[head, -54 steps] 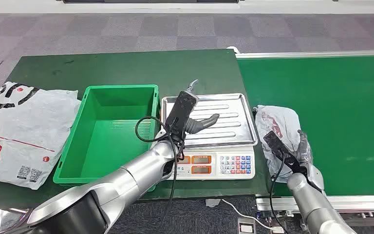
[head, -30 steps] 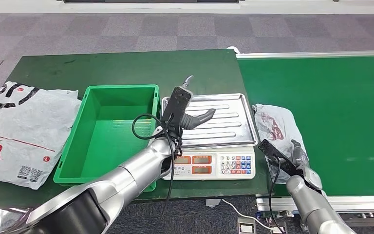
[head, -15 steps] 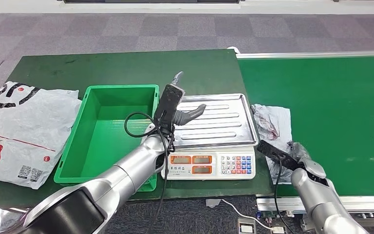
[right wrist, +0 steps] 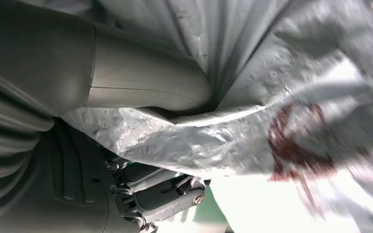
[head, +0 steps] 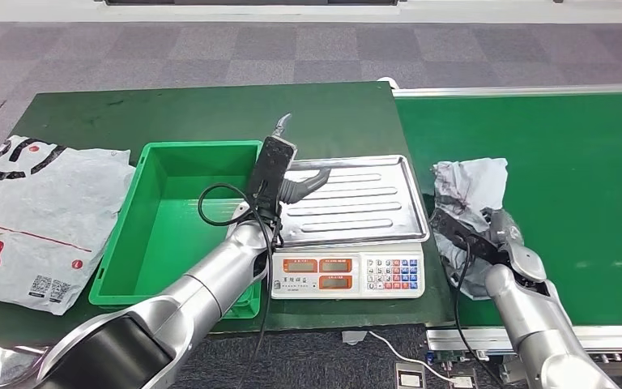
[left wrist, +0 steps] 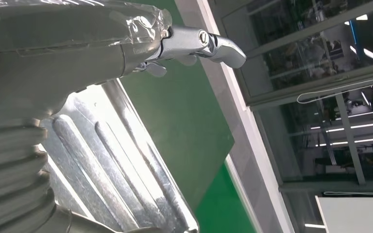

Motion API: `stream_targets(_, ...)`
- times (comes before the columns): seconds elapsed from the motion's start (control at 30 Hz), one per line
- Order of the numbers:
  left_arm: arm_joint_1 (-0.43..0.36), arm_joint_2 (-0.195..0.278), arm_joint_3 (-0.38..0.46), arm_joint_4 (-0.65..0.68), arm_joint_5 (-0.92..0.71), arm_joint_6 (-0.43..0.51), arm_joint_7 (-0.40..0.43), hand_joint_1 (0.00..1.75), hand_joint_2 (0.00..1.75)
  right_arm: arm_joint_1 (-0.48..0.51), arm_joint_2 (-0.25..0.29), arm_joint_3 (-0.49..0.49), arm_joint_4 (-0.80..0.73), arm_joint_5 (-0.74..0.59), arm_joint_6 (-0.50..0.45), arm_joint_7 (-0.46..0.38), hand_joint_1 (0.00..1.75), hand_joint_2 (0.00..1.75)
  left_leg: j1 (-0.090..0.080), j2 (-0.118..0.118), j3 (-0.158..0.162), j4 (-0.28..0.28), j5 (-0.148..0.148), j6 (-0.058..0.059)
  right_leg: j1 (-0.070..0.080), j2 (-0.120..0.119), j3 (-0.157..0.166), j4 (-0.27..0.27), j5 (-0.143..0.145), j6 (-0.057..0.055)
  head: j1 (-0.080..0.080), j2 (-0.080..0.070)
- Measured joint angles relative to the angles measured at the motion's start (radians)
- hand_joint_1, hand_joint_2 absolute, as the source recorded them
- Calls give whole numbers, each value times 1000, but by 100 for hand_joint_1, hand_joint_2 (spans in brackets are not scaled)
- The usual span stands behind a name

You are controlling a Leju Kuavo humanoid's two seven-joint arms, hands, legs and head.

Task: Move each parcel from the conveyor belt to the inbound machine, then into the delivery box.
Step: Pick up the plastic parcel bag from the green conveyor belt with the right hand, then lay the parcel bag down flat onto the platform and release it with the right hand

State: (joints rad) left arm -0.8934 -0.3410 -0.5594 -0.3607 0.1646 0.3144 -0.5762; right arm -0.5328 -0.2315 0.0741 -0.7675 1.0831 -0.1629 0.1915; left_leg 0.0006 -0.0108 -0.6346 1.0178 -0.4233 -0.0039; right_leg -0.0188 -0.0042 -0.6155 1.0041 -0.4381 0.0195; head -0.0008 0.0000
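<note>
At the near edge of the conveyor belt, just beside the scale, the grey parcel was gripped by the right hand, whose thumb and fingers pressed into its crumpled plastic, one end bunched upward. The parcel carried a red printed mark, too creased to read.

Judging by this, the first leg of the task was only beginning: the parcel had not yet reached the inbound machine, whose ribbed steel tray lay bare. Its front panel showed three small displays and a coloured keypad, the figures too small to read. The left hand hovered over the tray's far-left corner, fingers spread and holding nothing. Beside the machine, the green delivery box held no parcel, so weighing and boxing both remained.

Further left on the green table lay a larger white bag with black and red printing and small square codes, none legible.
</note>
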Motion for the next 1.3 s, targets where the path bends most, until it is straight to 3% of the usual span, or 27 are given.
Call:
stream_targets(0.1, 7, -5, 38, -2, -33, 0, 0, 0, 175, -2, 11, -6, -67, -17, -196, -35, 175, 175, 0, 0, 0, 0, 0, 0, 0, 0, 0, 0, 0, 0, 0, 0)
stream_targets(0.23, 14, -10, 62, -13, -14, 3, 11, 0, 175, 21, 34, -19, -212, -41, -436, -142, 175, 175, 0, 0, 0, 0, 0, 0, 0, 0, 0, 0, 0, 0, 0, 0)
stream_targets(0.33, 20, -12, 61, -24, 9, 12, 18, 0, 175, 42, 50, -31, -298, -51, -516, -187, 175, 175, 1, 0, 0, 0, 0, 0, 1, 0, 0, 0, 0, 0, 0, 0)
stream_targets(0.63, 22, -18, 61, -35, 32, 16, 20, 0, 175, 79, 68, -48, -403, -52, -525, -208, 175, 175, 0, 0, 0, 0, 0, 0, 0, 0, 0, 0, 0, 0, 0, 0)
stream_targets(0.8, 22, -19, 44, -35, 94, 32, 20, 0, 175, 111, 130, -124, -497, 7, -534, -359, 175, 175, 0, 0, 0, 0, 0, 0, 0, 0, -1, 0, 0, 0, 0, 0)
stream_targets(0.9, 21, -21, 23, -36, 130, 42, 20, 0, 175, 127, 169, -161, -546, 6, -535, -398, 175, 175, 1, 0, 0, 0, 0, 0, 1, 0, -1, 0, -1, 0, 0, 0)
stream_targets(1.1, 14, -24, -23, -35, 160, 85, -14, 0, 175, 104, 190, -109, -493, -15, -476, -289, 175, 175, 1, 1, 0, 0, 0, 0, 1, 1, 0, 0, 0, 0, 0, 0)
stream_targets(1.3, 4, -29, -49, -35, 159, 91, -22, 0, 175, 58, 207, -9, -387, -24, -472, -249, 175, 175, 1, -1, 0, 0, 2, 0, 1, -1, 0, 0, 0, 0, 0, 0)
